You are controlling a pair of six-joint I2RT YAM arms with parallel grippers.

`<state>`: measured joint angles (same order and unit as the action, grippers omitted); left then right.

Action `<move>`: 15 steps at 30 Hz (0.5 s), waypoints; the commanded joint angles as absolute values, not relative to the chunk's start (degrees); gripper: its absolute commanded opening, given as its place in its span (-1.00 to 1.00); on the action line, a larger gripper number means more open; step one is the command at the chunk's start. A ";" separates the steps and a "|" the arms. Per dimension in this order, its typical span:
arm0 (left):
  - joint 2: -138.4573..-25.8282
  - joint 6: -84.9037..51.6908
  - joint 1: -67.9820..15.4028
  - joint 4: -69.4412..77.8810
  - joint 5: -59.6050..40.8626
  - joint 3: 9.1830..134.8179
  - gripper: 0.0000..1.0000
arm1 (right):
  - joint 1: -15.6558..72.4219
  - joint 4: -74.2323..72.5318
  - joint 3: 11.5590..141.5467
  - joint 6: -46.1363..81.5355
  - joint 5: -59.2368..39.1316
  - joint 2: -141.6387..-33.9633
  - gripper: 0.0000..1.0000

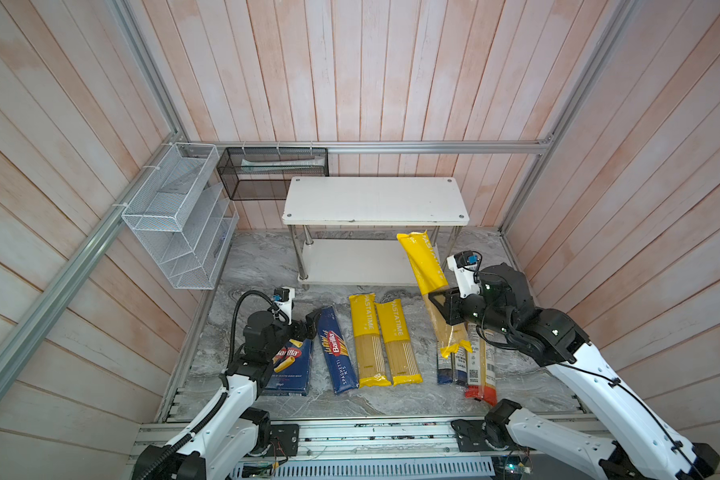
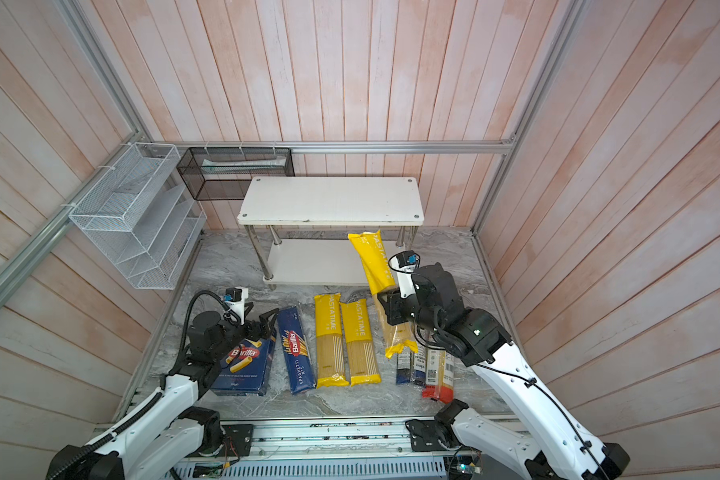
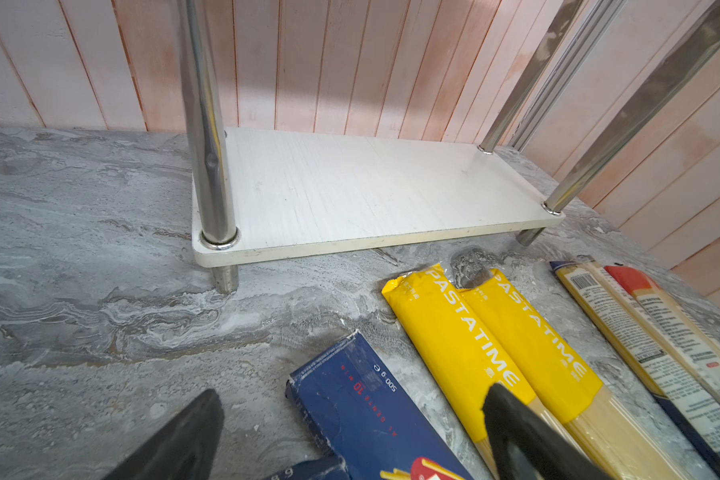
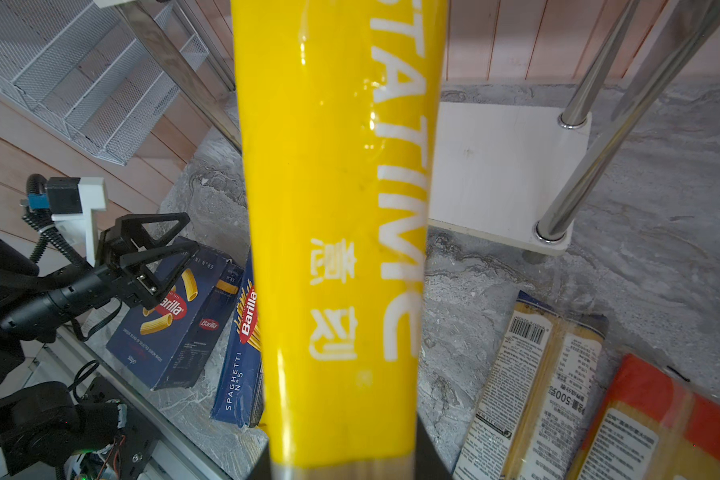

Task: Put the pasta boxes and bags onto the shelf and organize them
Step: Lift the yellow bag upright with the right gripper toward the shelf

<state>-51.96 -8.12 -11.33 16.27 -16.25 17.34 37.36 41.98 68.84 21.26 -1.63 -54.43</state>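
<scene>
**Top views.** R arm comes in from the near right corner, elbow bent, wrist turned toward centre. The right gripper [image 1: 449,306] is clamped on the held PASTATIME bag [image 1: 424,266] at about mid-length. Bag is tilted: yellow upper end is raised by the shelf [image 1: 375,199] near its right front post, and the lower end is over the blue-ended bag [image 1: 449,370]. Whether they touch there is unclear from above.

L arm is folded low at near left. The left gripper [image 1: 308,322] sits over the far end of the Rigatoni box [image 1: 292,368], fingers apart.

On the tabletop [image 1: 262,262], L to R:
- Rigatoni box
- Spaghetti box [image 1: 338,353]
- two PASTATIME bags [image 1: 366,340], side by side
- blue-ended bag
- red-ended bag [image 1: 481,376]

"Barilla" ovals and "SPAGHETTI N°5" are legible.

**Left wrist.** Fingers [image 3: 179,436] are wide apart, with the Spaghetti box end between them. Box end reads "500 g", "AL DENTE", "10 MIN", seen inverted. "PASTATIME" shows on both yellow bags. There is a barcode on the blue-ended bag. The shelf's lower board lies ahead.

**Right wrist.** Held bag fills the centre, with dark fingers [image 4: 433,461] pressed on either side. Print reads "…TATIME" plus Chinese characters. Beyond it:
- Both boxes show "Barilla", and "SPAGHETTI N°5" is legible.
- The Rigatoni box shows "N.89".
- The blue-ended bag's back label carries a barcode and "500".
- The L arm's fingers are spread above the Rigatoni box.
</scene>
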 commanded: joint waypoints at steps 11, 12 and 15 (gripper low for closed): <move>-51.81 -7.03 -11.58 16.84 -17.82 18.63 0.99 | 36.30 38.54 82.87 19.85 0.88 -58.14 -1.00; -51.98 -7.03 -11.60 16.79 -17.81 18.72 0.99 | 35.85 38.79 84.22 19.73 1.13 -58.83 -1.00; -51.73 -7.14 -11.59 16.79 -17.50 18.63 0.99 | 34.05 40.24 88.40 19.20 1.03 -61.15 -1.00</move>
<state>-51.96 -8.10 -11.33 16.29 -16.67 17.34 35.57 45.47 82.17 20.53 -0.71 -60.84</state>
